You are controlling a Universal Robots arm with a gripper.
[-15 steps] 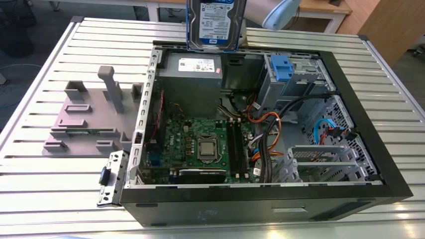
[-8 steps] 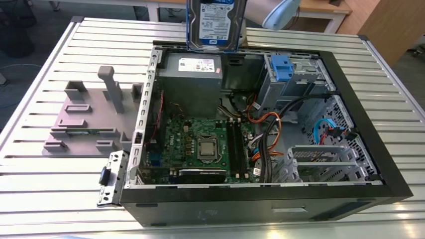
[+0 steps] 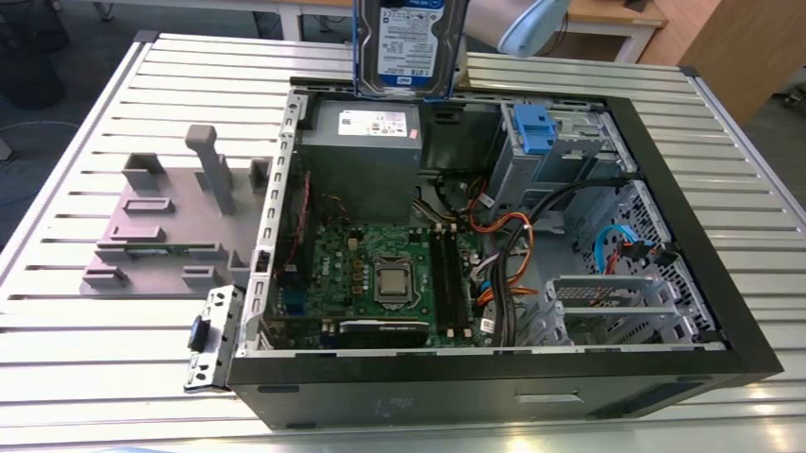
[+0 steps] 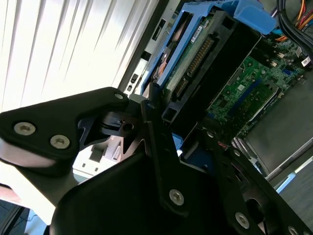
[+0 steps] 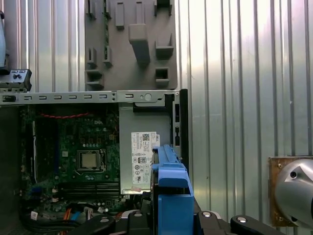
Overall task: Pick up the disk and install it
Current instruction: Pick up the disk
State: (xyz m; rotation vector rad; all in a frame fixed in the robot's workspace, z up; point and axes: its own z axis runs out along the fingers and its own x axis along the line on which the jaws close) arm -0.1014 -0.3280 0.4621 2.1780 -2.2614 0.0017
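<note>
Disk held upright off the desk, at 12 o'clock of open PC case in exterior view, near PSU. Hand clamped on disk's blue carrier.

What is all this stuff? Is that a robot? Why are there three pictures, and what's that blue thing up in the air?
Yes, it's a robot arm with a gripper, a sort of two-fingered hand. One picture comes from a camera standing off to the side; the two wrist views come from cameras riding on the arm. On the metal table lies an opened computer case, showing its green circuit board, and beside it a grey plastic stand. The gripper is shut on the disk, a hard drive in a blue frame, holding it in the air over the case.
</note>
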